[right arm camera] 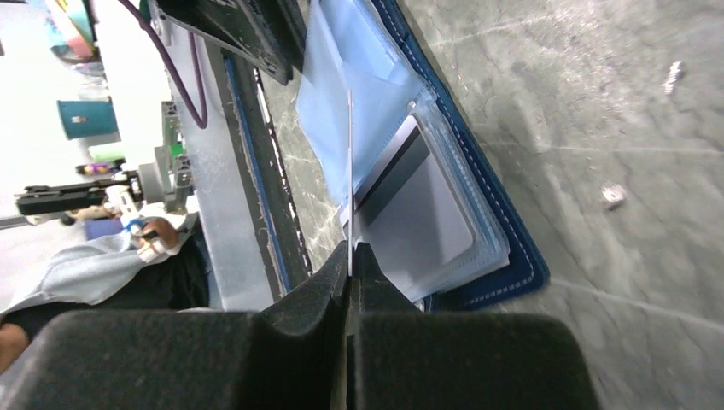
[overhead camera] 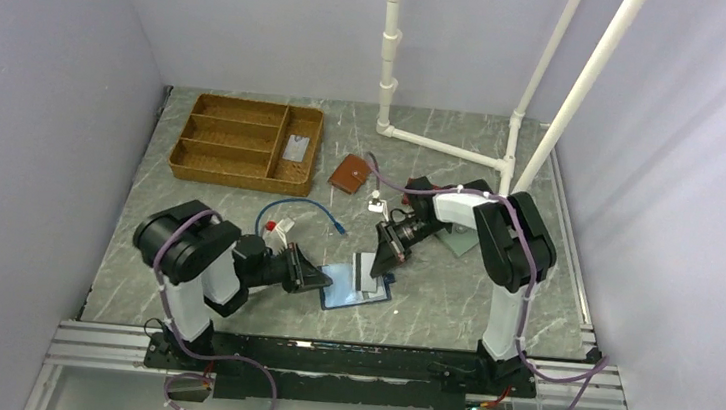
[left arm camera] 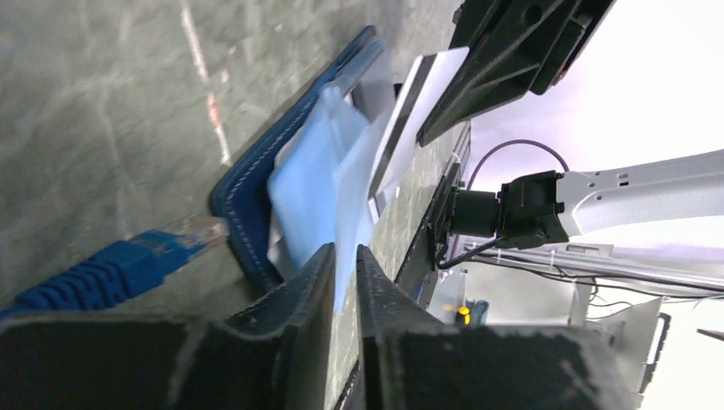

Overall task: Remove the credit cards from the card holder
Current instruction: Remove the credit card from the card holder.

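The navy card holder (overhead camera: pixel 356 291) lies open on the table between the arms, its pale blue sleeves (left arm camera: pixel 312 184) fanned up. My right gripper (overhead camera: pixel 381 259) is shut on a pale credit card (overhead camera: pixel 364 271), seen edge-on in the right wrist view (right arm camera: pixel 350 154) and standing over the holder. Another card with a dark stripe (right arm camera: pixel 410 201) sits in a sleeve. My left gripper (left arm camera: pixel 345 249) is at the holder's left edge. Its jaws stand a narrow gap apart, and a sleeve's edge (left arm camera: pixel 348 213) runs into that gap.
A wicker tray (overhead camera: pixel 231 179) at the back left holds a card (overhead camera: pixel 294 148). A tan wallet (overhead camera: pixel 348 173) and a blue cable (overhead camera: pixel 301 205) lie behind the holder. The cable's plug (left arm camera: pixel 128 265) is close to my left fingers. White pipe frame (overhead camera: pixel 445 148) stands at the back right.
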